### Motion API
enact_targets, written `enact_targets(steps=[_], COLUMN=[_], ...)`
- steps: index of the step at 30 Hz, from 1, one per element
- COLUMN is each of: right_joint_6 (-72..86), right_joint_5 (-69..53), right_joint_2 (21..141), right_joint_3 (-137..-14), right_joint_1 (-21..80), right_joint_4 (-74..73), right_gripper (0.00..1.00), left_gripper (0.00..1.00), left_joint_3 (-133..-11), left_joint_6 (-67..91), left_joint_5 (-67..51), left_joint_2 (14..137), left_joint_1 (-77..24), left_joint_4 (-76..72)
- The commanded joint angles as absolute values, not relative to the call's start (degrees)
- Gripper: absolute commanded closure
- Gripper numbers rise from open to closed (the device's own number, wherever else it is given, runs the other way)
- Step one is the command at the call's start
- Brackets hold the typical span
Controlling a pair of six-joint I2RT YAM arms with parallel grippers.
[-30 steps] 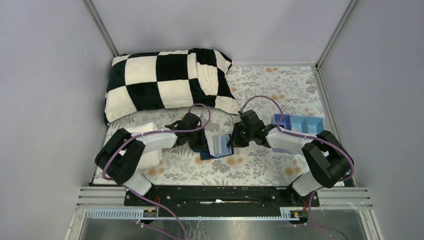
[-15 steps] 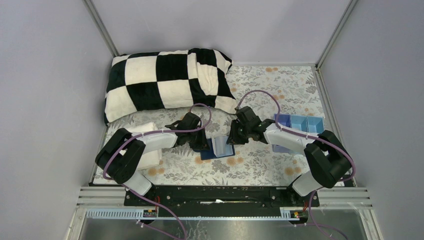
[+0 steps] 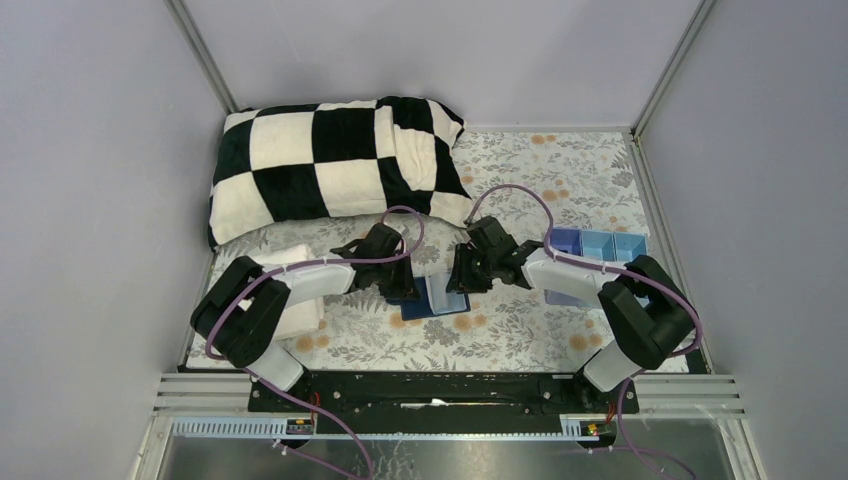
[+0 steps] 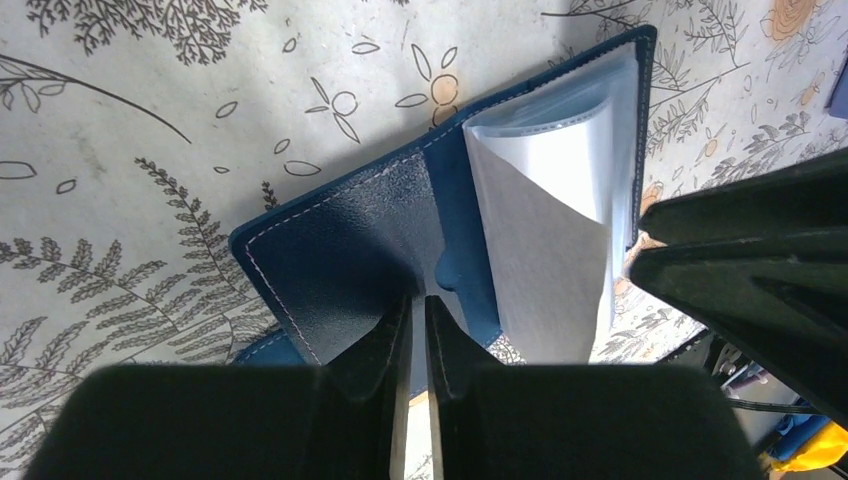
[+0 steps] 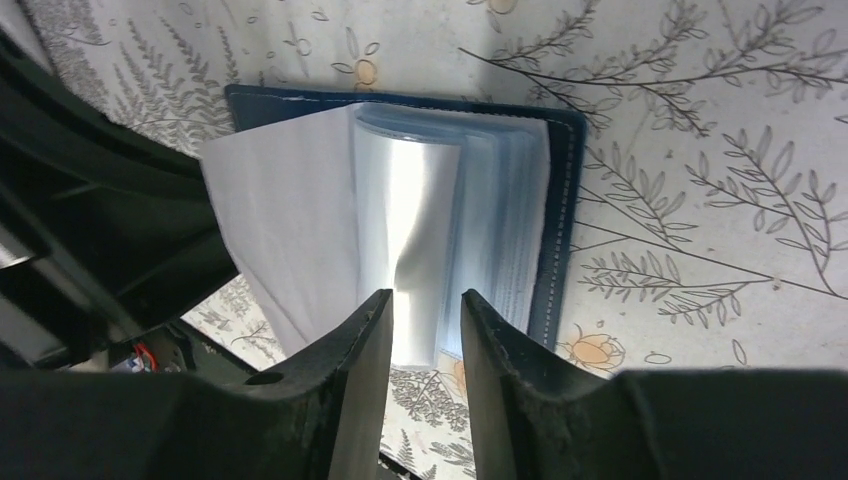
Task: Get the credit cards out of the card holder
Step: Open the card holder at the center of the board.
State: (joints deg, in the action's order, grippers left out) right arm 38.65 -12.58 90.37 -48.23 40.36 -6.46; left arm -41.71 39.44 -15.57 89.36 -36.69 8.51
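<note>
Your right claw (image 5: 425,297) has moved left and parted its jaws; they now stand partly open over the clear sleeves (image 5: 440,190), and you cannot tell whether they touch them. Your left claw (image 4: 418,303) rests shut on the navy cover of the card holder (image 4: 340,255), which lies open on the cloth (image 4: 150,120) between both claws, spread left to right. Any cards in the sleeves are hard to make out. What the tray (image 3: 598,238) holds is unclear. The pillow (image 3: 330,160) lies beyond.

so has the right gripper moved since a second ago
Yes, the right gripper has shifted left, away from the tray, over the card holder.
</note>
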Motion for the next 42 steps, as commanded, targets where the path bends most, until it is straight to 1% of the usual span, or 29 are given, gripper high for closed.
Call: enact_targets(steps=[1, 5, 9, 15, 21, 26, 35, 42], right_joint_6=[39.09, 39.31, 39.66, 39.99, 41.39, 41.42, 42.88, 45.26], right_joint_5=[-8.79, -9.47, -10.49, -10.68, -7.11, -6.13, -9.5, -17.18], right_joint_2=[90.12, 90.75, 91.78, 92.29, 88.66, 89.22, 90.43, 90.82], right_joint_3=[-47.11, -46.68, -46.39, -46.02, -43.65, -43.06, -41.99, -40.63], right_joint_1=[40.87, 40.88, 40.91, 40.87, 40.87, 40.87, 40.87, 40.87], right_joint_4=[-5.46, -4.66, -3.29, -2.47, -1.77, -1.5, 2.23, 8.73], right_gripper=[0.6, 0.6, 0.6, 0.61, 0.6, 0.6, 0.59, 0.59], left_gripper=[0.87, 0.85, 0.85, 0.85, 0.87, 0.88, 0.88, 0.88], left_joint_3=[-45.68, -47.36, -47.2, -44.39, -42.23, -42.1, -42.07, -42.54], left_joint_6=[37.16, 36.51, 36.09, 36.51, 36.56, 36.47, 36.47, 36.42], left_joint_5=[-16.73, -15.27, -14.45, -13.62, -13.09, -13.49, -13.29, -13.77], left_joint_2=[85.69, 81.78, 80.92, 83.68, 87.59, 89.49, 89.72, 89.93], left_joint_1=[-36.74, -36.72, -36.73, -36.67, -36.65, -36.62, -36.65, -36.65], left_joint_4=[12.38, 15.43, 16.41, 15.26, 12.98, 12.07, 11.88, 11.56])
